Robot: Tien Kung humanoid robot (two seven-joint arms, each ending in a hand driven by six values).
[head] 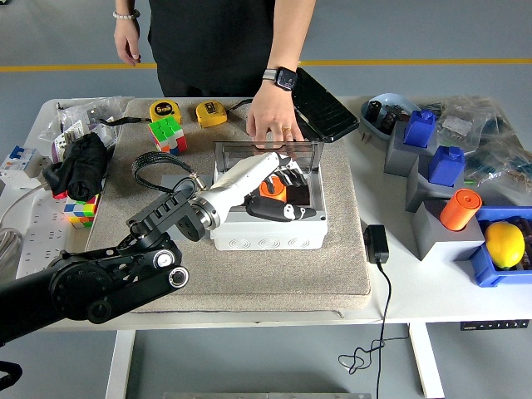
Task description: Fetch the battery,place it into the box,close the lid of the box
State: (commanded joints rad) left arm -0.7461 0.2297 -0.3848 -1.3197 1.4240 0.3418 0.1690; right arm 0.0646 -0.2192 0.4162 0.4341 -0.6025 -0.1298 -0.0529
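A white plastic box (266, 237) stands on a beige mat (274, 278), its clear lid (241, 150) upright at the back. Inside lies an orange battery (268, 189), partly covered by my left hand (291, 196). That hand reaches in over the box's open top from the left, fingers spread and loosely bent, holding nothing. A person's hand (270, 123) has its fingertips behind the lid, below its top edge. My right arm is out of view.
A second orange battery (460, 209) stands on grey blocks at the right, near a lemon (504, 243) in a blue bin. A black adapter (376, 243) with its cable lies right of the mat. Rubik's cubes (169, 135), tape measures (211, 113) and a black case (324, 108) lie behind.
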